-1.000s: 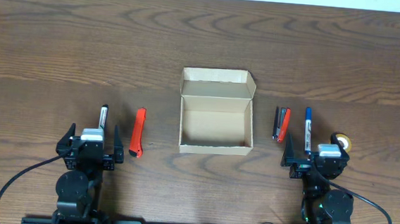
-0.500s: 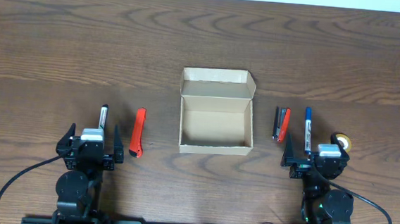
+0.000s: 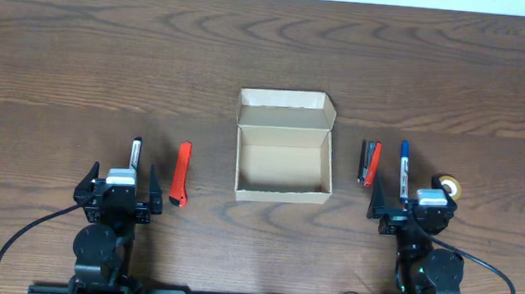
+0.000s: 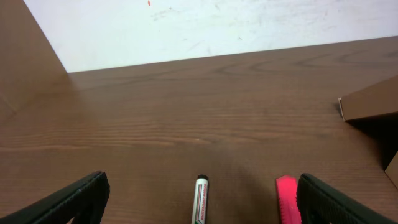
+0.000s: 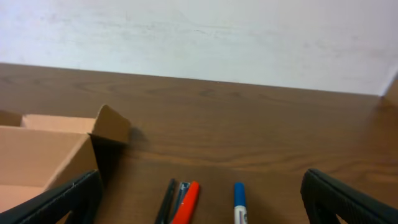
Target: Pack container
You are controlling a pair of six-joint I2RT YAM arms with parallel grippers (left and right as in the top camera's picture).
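Standing spread wide and empty, the left fingers (image 4: 78, 198) sit left of the container (image 3: 279, 195), apparently lined up on the white marker (image 3: 135, 152) just ahead of them. An orange-red cutter (image 3: 183, 173) lies between marker and container. The container sits mid-surface (image 3: 269, 55), its flap thrown back and its inside bare, ready for filling. Right of it lie a black and red stapler (image 3: 369, 162), a blue pen (image 3: 404, 166), then a tape roll (image 3: 448, 187). The right fingers (image 5: 65, 198), likewise spread and empty, face the blue pen.
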